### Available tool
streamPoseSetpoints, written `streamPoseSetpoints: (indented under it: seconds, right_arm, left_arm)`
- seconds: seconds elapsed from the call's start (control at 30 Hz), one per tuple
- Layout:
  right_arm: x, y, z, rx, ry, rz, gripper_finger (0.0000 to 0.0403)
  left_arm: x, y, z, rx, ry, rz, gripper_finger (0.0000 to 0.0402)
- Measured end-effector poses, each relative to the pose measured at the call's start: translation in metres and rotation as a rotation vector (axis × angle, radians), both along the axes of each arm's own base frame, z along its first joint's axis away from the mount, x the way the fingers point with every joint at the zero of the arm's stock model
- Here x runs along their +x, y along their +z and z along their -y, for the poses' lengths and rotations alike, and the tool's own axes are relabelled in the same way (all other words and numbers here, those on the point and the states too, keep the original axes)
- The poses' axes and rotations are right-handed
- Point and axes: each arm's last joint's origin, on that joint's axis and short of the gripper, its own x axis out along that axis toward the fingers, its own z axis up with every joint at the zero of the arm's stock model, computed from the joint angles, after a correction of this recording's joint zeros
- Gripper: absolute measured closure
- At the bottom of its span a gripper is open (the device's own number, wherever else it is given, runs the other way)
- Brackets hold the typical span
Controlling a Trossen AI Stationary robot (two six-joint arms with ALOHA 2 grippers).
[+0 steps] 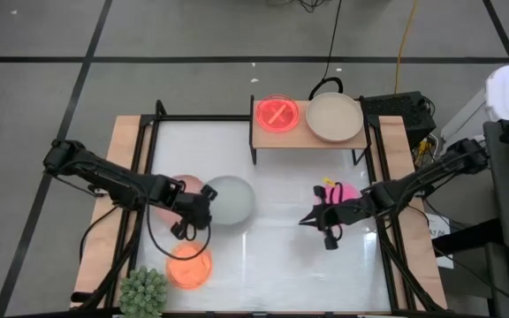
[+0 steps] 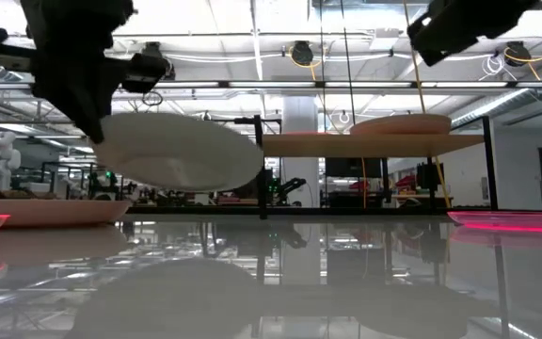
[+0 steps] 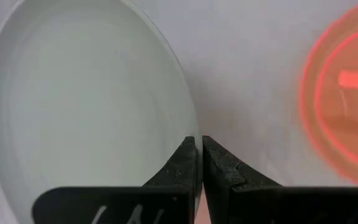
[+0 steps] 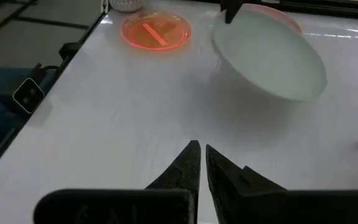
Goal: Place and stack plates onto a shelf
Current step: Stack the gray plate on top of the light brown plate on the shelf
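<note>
My left gripper (image 1: pixel 197 210) is shut on a pale grey-green plate (image 1: pixel 230 200), which hangs tilted above the table in the low view (image 2: pixel 177 153). A dusty-pink plate (image 1: pixel 182 185) lies flat just left of it. An orange plate (image 1: pixel 188 266) sits near the table's near edge. The shelf (image 1: pixel 306 132) at the far edge carries a red plate (image 1: pixel 277 113) and a beige plate (image 1: pixel 334 117). My right gripper (image 4: pixel 199 152) is shut and hovers over bare table, holding nothing. A magenta plate (image 1: pixel 346 190) lies under the right arm. My left gripper pinches the grey-green plate's rim (image 3: pixel 188 132) between its two fingers, on the plate's left-near side. The fingers come from the table's left, slanting down. The plate is lifted clear of the table and tilted, its free side lower (image 2: pixel 238 174).
A spiky green plant (image 1: pixel 144 291) stands at the near left corner. Black frame bars (image 1: pixel 148 168) run along the table's left and right sides. Bare white tabletop (image 1: pixel 272 256) lies between the two arms and in front of the shelf.
</note>
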Motion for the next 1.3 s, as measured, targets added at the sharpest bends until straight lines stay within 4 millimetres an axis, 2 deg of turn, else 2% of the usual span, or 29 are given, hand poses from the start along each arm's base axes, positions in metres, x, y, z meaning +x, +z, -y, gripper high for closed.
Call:
streamPoseSetpoints:
  seconds: [0.13,0.3,0.53,0.77,0.97,1.3]
  right_arm:
    - [0.021,0.001,-0.009,-0.049,0.021,-0.025,0.0392]
    - [0.048,-0.003,-0.020,-0.111,0.050,-0.061,0.0381]
    - [0.080,0.000,-0.033,-0.097,0.130,-0.079,0.0319]
    - [0.112,-0.012,-0.048,-0.167,0.202,-0.098,0.0270]
    - [0.123,-0.029,-0.055,-0.181,0.281,-0.124,0.0271]
    - [0.133,-0.049,-0.047,-0.203,0.315,-0.173,0.0312]
  left_arm:
    - [0.007,0.006,0.012,-0.033,-0.134,0.117,0.0390]
    - [0.008,0.010,0.021,-0.077,-0.252,0.174,0.0390]
    - [0.006,0.011,0.028,-0.116,-0.368,0.179,0.0390]
    - [0.010,0.004,0.031,-0.116,-0.480,0.181,0.0390]
    - [0.016,-0.008,0.034,-0.106,-0.489,0.149,0.0390]
    - [0.019,-0.009,0.034,-0.102,-0.498,0.163,0.0390]
